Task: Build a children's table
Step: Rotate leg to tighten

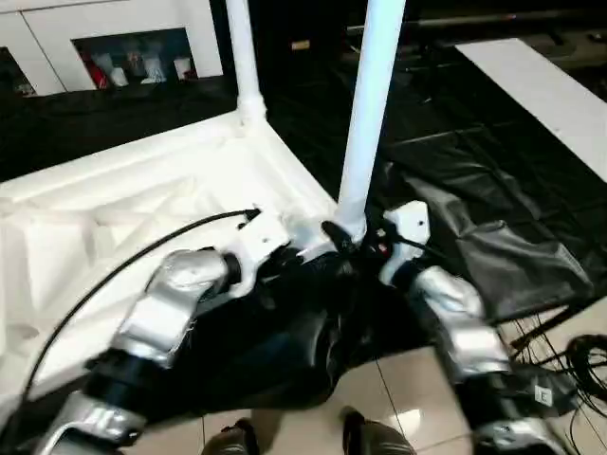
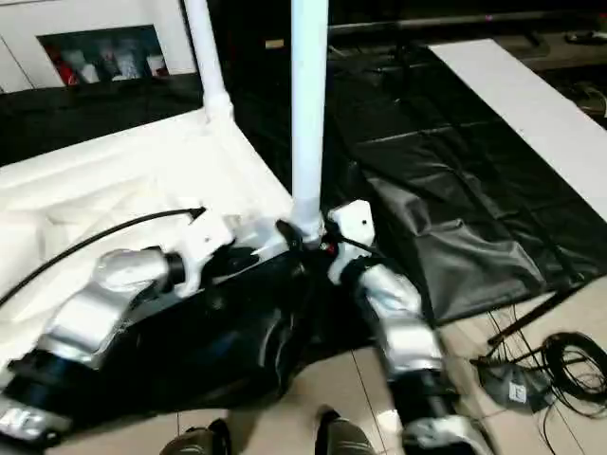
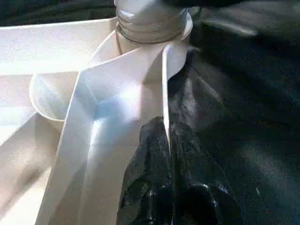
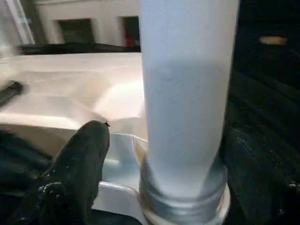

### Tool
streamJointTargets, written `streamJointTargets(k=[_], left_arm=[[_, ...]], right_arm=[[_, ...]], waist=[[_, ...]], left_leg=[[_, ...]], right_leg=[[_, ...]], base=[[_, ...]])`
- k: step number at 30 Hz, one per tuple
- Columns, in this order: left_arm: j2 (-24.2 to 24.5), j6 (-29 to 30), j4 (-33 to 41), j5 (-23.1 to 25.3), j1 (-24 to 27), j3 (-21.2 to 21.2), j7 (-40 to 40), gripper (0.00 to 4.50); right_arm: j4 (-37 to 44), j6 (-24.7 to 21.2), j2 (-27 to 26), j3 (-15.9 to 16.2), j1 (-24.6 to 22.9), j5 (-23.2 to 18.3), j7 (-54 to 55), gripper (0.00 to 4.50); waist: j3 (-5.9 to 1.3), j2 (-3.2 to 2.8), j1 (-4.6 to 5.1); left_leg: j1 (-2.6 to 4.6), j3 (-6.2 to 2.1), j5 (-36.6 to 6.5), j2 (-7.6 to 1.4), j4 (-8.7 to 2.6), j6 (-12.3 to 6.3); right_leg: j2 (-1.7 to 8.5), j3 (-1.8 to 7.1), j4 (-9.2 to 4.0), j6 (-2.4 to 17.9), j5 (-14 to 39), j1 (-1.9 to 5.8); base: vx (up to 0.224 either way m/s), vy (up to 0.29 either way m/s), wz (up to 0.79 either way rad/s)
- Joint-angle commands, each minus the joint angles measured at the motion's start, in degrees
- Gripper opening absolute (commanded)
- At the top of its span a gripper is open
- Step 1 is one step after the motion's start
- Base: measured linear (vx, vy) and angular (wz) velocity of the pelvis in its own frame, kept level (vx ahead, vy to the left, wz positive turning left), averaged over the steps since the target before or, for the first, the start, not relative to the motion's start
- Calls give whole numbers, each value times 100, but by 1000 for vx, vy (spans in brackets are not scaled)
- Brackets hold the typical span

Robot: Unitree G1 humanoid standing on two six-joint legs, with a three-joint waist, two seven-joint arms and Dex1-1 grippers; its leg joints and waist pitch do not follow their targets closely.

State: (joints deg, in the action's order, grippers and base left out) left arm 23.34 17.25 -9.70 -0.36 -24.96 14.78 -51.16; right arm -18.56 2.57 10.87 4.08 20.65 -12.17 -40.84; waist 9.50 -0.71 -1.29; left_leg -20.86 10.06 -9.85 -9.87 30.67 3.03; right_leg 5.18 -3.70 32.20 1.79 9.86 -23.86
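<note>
Black sheeting [image 1: 474, 190] covered the large work table, on which the children's table [image 1: 142, 209] was laid upside down, white, its ribbed underside exposed. Two tapered white legs [image 1: 370, 114] were seen standing upright in its rounded corner sockets. The left gripper [image 3: 166, 136] was clamped shut on the tabletop's thin rim beside the nearer socket. The right gripper [image 4: 154, 150] was spread open around that leg's base.

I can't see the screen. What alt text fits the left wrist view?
Two black fingers pinch the thin white edge of the upturned children's table near a corner. Beyond them, a leg's threaded base sits in that corner's round socket, with black sheeting alongside.
</note>
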Motion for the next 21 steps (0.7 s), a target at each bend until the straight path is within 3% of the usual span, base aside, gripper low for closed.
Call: streamJointTargets(k=[1, 2, 4, 6, 8, 10, 11, 13, 15, 17, 21], left_arm=[[135, -83, -201, -2, 189, 192, -419, 0], [230, -148, -230, -35, 166, 184, -572, 0], [328, -234, -271, -74, 131, 189, -733, 0], [445, -311, -246, -172, 111, 205, -987, 0], [540, -311, -166, -320, 99, 205, -1248, 0], [592, -282, -95, -423, 90, 214, -1419, 0], [595, -280, -91, -429, 90, 215, -1431, 0], [645, -255, -43, -500, 93, 231, -1611, 0], [650, -277, -66, -498, 84, 236, -1649, 0], [672, -278, -63, -535, 80, 242, -1702, 0], [705, -274, -90, -548, 43, 259, -1740, 0]], right_arm=[[257, -134, 163, 171, -111, -156, -621, 381], [306, -209, 338, 197, -140, -228, -884, 381], [344, -271, 520, 249, -161, -270, -1142, 381], [332, -282, 698, 327, -165, -235, -1371, 381], [318, -300, 841, 402, -152, -199, -1585, 381], [251, -250, 878, 421, -102, -162, -1638, 381], [244, -244, 879, 422, -98, -157, -1641, 381], [95, -138, 901, 459, -8, -79, -1721, 381], [13, -67, 915, 474, 32, -36, -1764, 381], [-59, -51, 911, 481, 80, -37, -1806, 381], [-229, 96, 914, 514, 195, 53, -1840, 366]], waist=[[-423, 32, -56], [-459, 16, -78], [-471, 44, -97], [-473, 32, -102], [-577, 7, -97], [-596, 3, -87], [-616, -12, -103], [-636, -2, -104], [-612, -3, -119], [-588, -7, -137], [-579, -9, -139]], left_leg=[[83, -37, -1305, -295, -312, -533], [95, -20, -1249, -285, -288, -522], [47, -20, -1062, -276, -260, -547], [49, -12, -1057, -282, -240, -548], [-3, -20, -531, -286, -167, -631], [-63, -12, -286, -270, -119, -749], [-11, 4, -313, -275, -101, -770], [-20, 5, -246, -268, -91, -828], [-15, 9, -347, -280, -98, -825], [6, 6, -670, -296, -120, -667], [35, -1, -952, -305, -139, -454]], right_leg=[[326, 301, -410, 990, 2086, 236], [319, 299, -397, 1076, 2053, 228], [316, 303, -352, 1147, 1845, 250], [316, 305, -329, 1186, 1843, 232], [293, 284, -172, 1410, 1001, 297], [273, 283, -90, 1585, 329, 327], [260, 288, -73, 1654, 163, 312], [252, 281, -44, 1736, 2, 339], [252, 276, -66, 1721, 180, 332], [263, 277, -116, 1634, 721, 320], [270, 288, -152, 1508, 1168, 306]], base=[[0, 0, 0], [0, 0, 0], [53, -40, 8], [59, -33, 7], [81, -17, 1], [76, -5, -3], [70, -3, -2], [0, 0, 0], [0, 0, 0], [0, 0, 0], [0, 0, 0]])
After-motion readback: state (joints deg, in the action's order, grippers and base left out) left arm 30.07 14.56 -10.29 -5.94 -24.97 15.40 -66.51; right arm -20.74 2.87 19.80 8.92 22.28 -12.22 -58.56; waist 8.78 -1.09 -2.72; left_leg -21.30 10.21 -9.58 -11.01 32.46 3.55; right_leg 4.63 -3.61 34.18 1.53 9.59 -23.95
